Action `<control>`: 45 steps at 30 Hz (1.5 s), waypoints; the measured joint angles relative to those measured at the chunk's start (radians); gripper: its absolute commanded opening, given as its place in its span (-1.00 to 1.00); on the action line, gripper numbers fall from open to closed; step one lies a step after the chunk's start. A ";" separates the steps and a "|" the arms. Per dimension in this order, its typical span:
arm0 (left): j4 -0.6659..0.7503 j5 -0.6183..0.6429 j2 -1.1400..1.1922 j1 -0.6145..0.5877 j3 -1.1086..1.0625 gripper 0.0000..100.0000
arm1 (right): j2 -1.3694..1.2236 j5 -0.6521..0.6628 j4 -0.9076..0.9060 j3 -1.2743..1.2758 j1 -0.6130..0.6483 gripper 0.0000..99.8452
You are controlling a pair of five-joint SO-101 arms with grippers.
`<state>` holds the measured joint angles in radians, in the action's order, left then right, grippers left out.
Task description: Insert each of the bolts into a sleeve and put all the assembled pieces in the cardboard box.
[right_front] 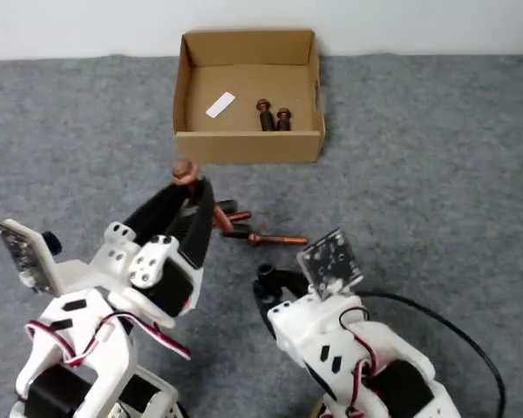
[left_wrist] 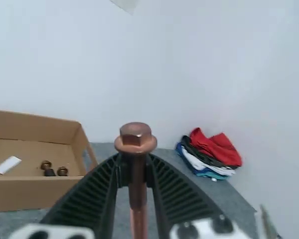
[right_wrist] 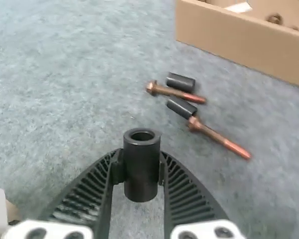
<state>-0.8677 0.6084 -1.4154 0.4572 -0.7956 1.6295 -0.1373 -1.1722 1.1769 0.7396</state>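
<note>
Left wrist view, left end effector [left_wrist: 134, 165] closed around copper bolt [left_wrist: 135, 140]; right end effector [right_wrist: 139, 167] gripping black sleeve [right_wrist: 141, 152]

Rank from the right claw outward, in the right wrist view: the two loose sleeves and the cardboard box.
1. Nearer loose sleeve, by a bolt's head.
2. Second loose sleeve, just beyond.
3. Cardboard box, at the back.

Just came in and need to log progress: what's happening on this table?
The left gripper holds a copper bolt by its shank, and the right gripper holds a black sleeve; they are not yet joined. Two assembled pieces lie in the cardboard box. Two more bolts and two sleeves lie loose on the grey table.
</note>
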 measured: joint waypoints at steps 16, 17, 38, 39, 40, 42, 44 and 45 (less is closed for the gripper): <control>0.003 0.012 0.000 0.064 -0.133 -0.99 | 0.040 0.190 0.137 0.011 0.008 -0.98; 0.003 0.012 0.000 0.064 -0.144 -0.99 | 0.040 0.192 0.137 0.009 0.008 -0.98; 0.017 0.015 0.000 0.114 -0.262 -0.99 | 0.040 0.192 0.137 0.008 0.008 -0.98; 0.017 0.015 0.000 0.114 -0.262 -0.99 | 0.040 0.192 0.137 0.008 0.006 -0.98; 0.017 0.015 0.000 0.114 -0.267 -0.99 | 0.040 0.192 0.137 0.008 0.006 -0.98; 0.008 0.015 0.000 0.114 -0.269 -0.99 | 0.038 0.192 0.137 0.008 0.006 -0.98; -0.040 0.015 -0.011 0.121 -0.267 -0.99 | 0.038 0.192 0.137 0.009 0.009 -0.98; -0.077 0.015 -0.011 0.137 -0.262 -0.99 | 0.038 0.192 0.137 0.009 0.009 -0.98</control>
<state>-0.9444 0.6237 -1.4262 0.5938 -1.0579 1.6678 0.0545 -1.0357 1.1861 0.7488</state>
